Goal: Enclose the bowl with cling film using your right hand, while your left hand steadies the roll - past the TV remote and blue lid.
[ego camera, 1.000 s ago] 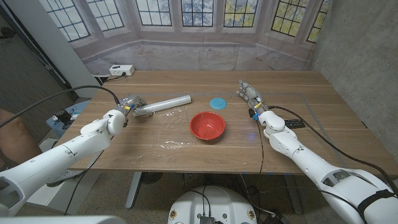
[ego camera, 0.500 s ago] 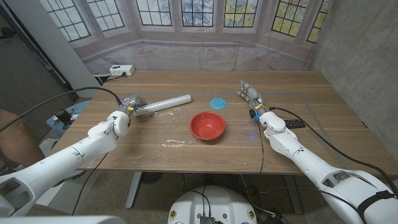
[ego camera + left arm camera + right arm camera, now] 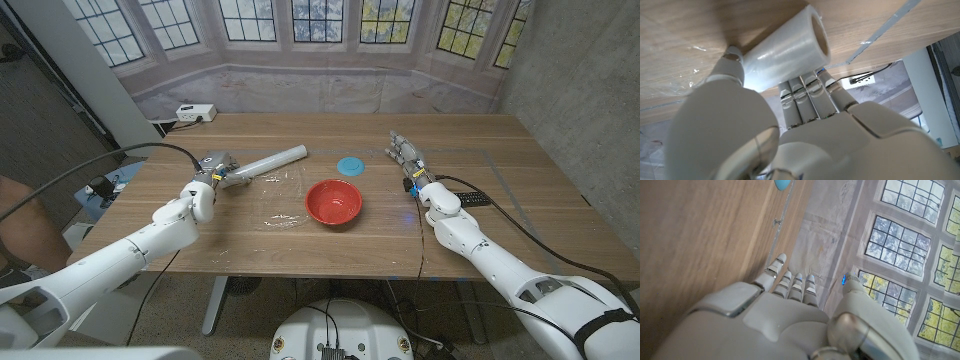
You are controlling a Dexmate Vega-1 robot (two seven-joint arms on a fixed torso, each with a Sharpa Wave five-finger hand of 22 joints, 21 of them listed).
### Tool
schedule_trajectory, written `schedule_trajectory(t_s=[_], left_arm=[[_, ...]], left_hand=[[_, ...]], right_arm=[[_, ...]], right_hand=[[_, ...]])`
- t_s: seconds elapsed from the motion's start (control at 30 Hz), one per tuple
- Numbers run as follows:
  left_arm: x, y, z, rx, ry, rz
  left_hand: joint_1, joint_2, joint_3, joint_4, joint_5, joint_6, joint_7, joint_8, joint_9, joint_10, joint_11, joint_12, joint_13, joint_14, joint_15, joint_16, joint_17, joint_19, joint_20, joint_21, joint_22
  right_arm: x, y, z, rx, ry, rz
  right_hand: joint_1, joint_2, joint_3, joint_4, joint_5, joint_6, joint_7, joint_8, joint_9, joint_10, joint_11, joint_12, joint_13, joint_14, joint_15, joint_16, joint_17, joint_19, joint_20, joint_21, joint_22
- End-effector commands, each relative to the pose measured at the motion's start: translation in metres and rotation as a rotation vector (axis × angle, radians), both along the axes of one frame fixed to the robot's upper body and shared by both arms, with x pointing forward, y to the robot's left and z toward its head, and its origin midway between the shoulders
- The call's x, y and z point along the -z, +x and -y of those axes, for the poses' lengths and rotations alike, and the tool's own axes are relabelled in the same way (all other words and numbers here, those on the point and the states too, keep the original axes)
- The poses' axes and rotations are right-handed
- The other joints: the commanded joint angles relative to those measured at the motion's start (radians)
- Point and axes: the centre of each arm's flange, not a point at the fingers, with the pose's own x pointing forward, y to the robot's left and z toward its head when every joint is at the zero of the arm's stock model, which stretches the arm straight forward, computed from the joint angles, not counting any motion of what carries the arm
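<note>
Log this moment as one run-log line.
left robot hand grips clear cling film roll | right robot hand open | red plastic bowl uncovered

My bowl [image 3: 333, 202] sits mid-desk [image 3: 250, 245], the lid [image 3: 350, 165] just behind it. The cling film roll [image 3: 264, 162] lies to its left, the TV remote [image 3: 474, 199] far right.

Bowl [image 3: 333, 201] showing solid red, no pattern. Lid [image 3: 349, 165] reading light blue. Cling film roll [image 3: 265, 161] looking milky white, tan cardboard core showing at end in left wrist view [image 3: 785, 50]; pulled film sheet [image 3: 283, 205] showing clear with white glints. Left hand [image 3: 213, 169] showing grey, arm shell white; right hand [image 3: 404, 155] showing grey, blue spot by wrist. TV remote [image 3: 473, 198] showing black. Table [image 3: 520, 170] showing mid-brown wood grain.
</note>
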Motion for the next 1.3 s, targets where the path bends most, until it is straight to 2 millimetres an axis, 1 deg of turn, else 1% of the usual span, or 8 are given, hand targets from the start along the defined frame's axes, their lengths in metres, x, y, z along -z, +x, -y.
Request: schedule_trajectory(t_s=[0.03, 0.13, 0.2, 0.3, 0.37, 0.63, 1.07, 1.3], left_arm=[[-0.001, -0.006, 0.01, 0.009, -0.024, 0.068], [-0.001, -0.008, 0.011, 0.014, -0.035, 0.084], [-0.001, -0.009, 0.012, 0.016, -0.044, 0.093], [-0.003, -0.012, 0.014, 0.021, -0.049, 0.107], [-0.003, -0.014, 0.015, 0.025, -0.048, 0.113], [-0.008, -0.025, 0.019, 0.032, -0.041, 0.153], [-0.02, -0.044, 0.025, 0.042, -0.019, 0.206], [-0.024, -0.048, 0.026, 0.055, -0.018, 0.229]], left_hand=[[0.174, 0.154, -0.01, -0.001, 0.011, 0.049, -0.012, 0.016, 0.008, 0.04, -0.012, 0.021, 0.02, 0.064, -0.035, 0.023, 0.009, 0.015, -0.005, 0.008, 0.002], [0.18, 0.163, -0.012, 0.001, 0.013, 0.064, -0.013, 0.021, 0.01, 0.044, -0.003, 0.025, 0.027, 0.076, -0.035, 0.03, 0.012, 0.019, -0.004, 0.008, 0.003], [0.192, 0.172, -0.013, 0.0, 0.016, 0.083, -0.011, 0.026, 0.011, 0.056, -0.005, 0.032, 0.036, 0.091, -0.038, 0.038, 0.014, 0.025, -0.003, 0.009, 0.002], [0.209, 0.174, -0.017, -0.004, 0.02, 0.105, -0.02, 0.033, 0.013, 0.068, -0.007, 0.039, 0.047, 0.101, -0.04, 0.043, 0.015, 0.032, -0.004, 0.01, 0.002], [0.212, 0.175, -0.019, -0.004, 0.02, 0.105, -0.021, 0.033, 0.014, 0.072, -0.006, 0.041, 0.05, 0.104, -0.04, 0.044, 0.015, 0.032, -0.005, 0.009, 0.002], [0.227, 0.181, -0.027, -0.003, 0.023, 0.122, -0.025, 0.038, 0.016, 0.086, -0.017, 0.05, 0.067, 0.116, -0.04, 0.051, 0.017, 0.038, -0.008, 0.009, 0.003], [0.236, 0.186, -0.039, 0.001, 0.025, 0.125, -0.03, 0.038, 0.018, 0.085, -0.016, 0.054, 0.088, 0.12, -0.04, 0.052, 0.016, 0.038, -0.009, 0.006, 0.003], [0.241, 0.189, -0.043, 0.001, 0.027, 0.123, -0.031, 0.036, 0.019, 0.081, -0.018, 0.054, 0.097, 0.116, -0.041, 0.049, 0.015, 0.037, -0.009, 0.005, 0.003]], right_arm=[[0.006, -0.004, 0.007, 0.007, 0.022, 0.007], [0.008, -0.006, 0.009, 0.007, 0.028, 0.007], [0.009, -0.006, 0.01, 0.007, 0.032, 0.008], [0.011, -0.008, 0.011, 0.006, 0.035, 0.01], [0.012, -0.009, 0.012, 0.006, 0.037, 0.013], [0.013, -0.012, 0.016, 0.005, 0.044, 0.019], [0.013, -0.017, 0.019, 0.008, 0.053, 0.028], [0.014, -0.018, 0.019, 0.01, 0.058, 0.029]], right_hand=[[0.007, 0.004, -0.004, -0.003, 0.003, 0.007, 0.002, 0.007, 0.003, 0.011, 0.001, 0.007, 0.001, 0.005, -0.041, 0.004, 0.002, 0.003, 0.001, 0.005, 0.004], [0.007, 0.003, -0.005, -0.003, 0.003, 0.007, 0.002, 0.007, 0.003, 0.011, 0.001, 0.007, 0.001, 0.005, -0.04, 0.004, 0.002, 0.004, 0.002, 0.005, 0.004], [0.007, 0.004, -0.005, -0.003, 0.003, 0.007, 0.002, 0.007, 0.003, 0.011, 0.002, 0.007, 0.001, 0.005, -0.041, 0.004, 0.002, 0.004, 0.001, 0.006, 0.004], [0.007, 0.004, -0.005, -0.003, 0.003, 0.008, 0.002, 0.007, 0.003, 0.011, 0.001, 0.007, 0.001, 0.006, -0.041, 0.004, 0.002, 0.004, 0.002, 0.006, 0.004], [0.006, 0.004, -0.005, -0.003, 0.003, 0.008, 0.002, 0.006, 0.003, 0.012, 0.001, 0.007, 0.001, 0.007, -0.041, 0.005, 0.002, 0.004, 0.002, 0.006, 0.004], [0.007, 0.004, -0.005, -0.003, 0.003, 0.008, 0.002, 0.006, 0.003, 0.011, 0.001, 0.007, 0.001, 0.008, -0.04, 0.005, 0.002, 0.004, 0.003, 0.005, 0.004], [0.007, 0.003, -0.005, -0.002, 0.003, 0.008, 0.003, 0.006, 0.004, 0.012, 0.001, 0.007, 0.001, 0.008, -0.04, 0.005, 0.002, 0.005, 0.004, 0.005, 0.004], [0.007, 0.004, -0.005, -0.002, 0.003, 0.008, 0.003, 0.006, 0.004, 0.012, 0.001, 0.007, 0.001, 0.008, -0.039, 0.005, 0.002, 0.005, 0.003, 0.005, 0.004]])
